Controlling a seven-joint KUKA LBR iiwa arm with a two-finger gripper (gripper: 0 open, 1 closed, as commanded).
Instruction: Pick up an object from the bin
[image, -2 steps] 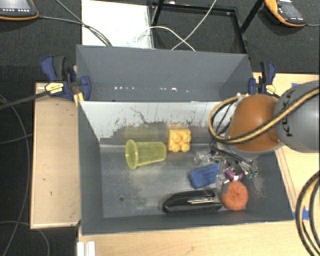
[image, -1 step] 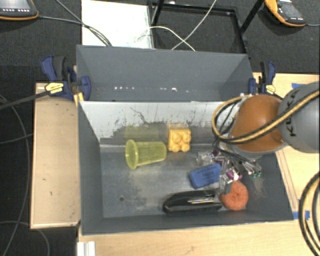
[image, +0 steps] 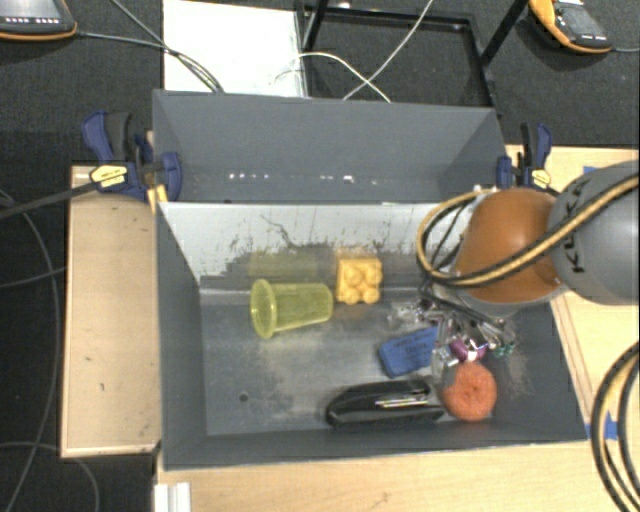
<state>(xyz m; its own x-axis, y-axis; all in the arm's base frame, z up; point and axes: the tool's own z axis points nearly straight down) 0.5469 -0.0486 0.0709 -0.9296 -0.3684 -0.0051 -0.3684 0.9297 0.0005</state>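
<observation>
My gripper (image: 447, 345) reaches down into the right part of the bin, under the orange dome. Its fingers stand just above an orange-red round ball (image: 469, 391) near the bin's front right. A blue flat piece (image: 406, 352) lies right beside the fingers on their left, partly tucked under the gripper. A black elongated stapler-like object (image: 385, 405) lies along the front wall, touching the ball's left side. Whether anything is between the fingers is hidden.
A translucent yellow-green cup (image: 288, 306) lies on its side in the middle left. A small yellow block with knobs (image: 358, 281) sits near the back wall. The bin's left floor is bare.
</observation>
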